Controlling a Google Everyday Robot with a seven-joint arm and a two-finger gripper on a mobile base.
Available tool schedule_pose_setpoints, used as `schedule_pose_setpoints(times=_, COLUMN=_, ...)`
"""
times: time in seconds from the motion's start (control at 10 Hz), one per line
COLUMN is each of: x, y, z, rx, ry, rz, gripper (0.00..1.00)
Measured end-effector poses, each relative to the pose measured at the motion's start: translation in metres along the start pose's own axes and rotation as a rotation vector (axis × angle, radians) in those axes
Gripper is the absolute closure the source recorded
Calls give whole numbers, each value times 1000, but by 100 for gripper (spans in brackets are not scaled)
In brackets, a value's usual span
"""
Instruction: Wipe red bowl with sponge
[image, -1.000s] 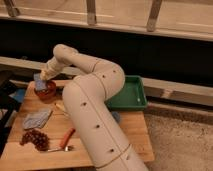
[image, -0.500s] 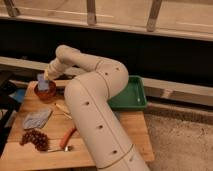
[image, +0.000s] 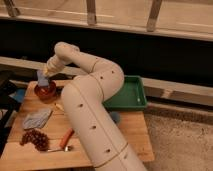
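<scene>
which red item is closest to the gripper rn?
The red bowl, far left: the gripper holds the blue sponge over it. Grapes and a red sausage-like item lie near the front edge.

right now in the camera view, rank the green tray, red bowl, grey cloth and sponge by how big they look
1. green tray
2. grey cloth and red bowl: about alike, unranked
3. sponge, held in the pincer above the red bowl

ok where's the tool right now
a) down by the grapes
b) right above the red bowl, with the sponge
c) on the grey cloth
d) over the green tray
b, the tool is right above the red bowl, with the blue sponge at its tip.
</scene>
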Motion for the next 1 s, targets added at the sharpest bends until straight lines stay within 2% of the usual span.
schedule_pose_setpoints(times=0.3, x=7, y=18, z=11, rx=-32, ry=19, rz=-31, gripper=100)
schedule_pose_setpoints(times=0.5, x=21, y=24, z=12, rx=-38, ry=44, rz=-32, gripper=100)
schedule_pose_setpoints(times=0.8, x=35, y=5, z=-8, rx=-11, ry=34, rz=21, gripper=100)
schedule_pose_setpoints(times=1.0, x=27, y=-2, z=-10, rx=15, ry=22, rz=35, gripper=100)
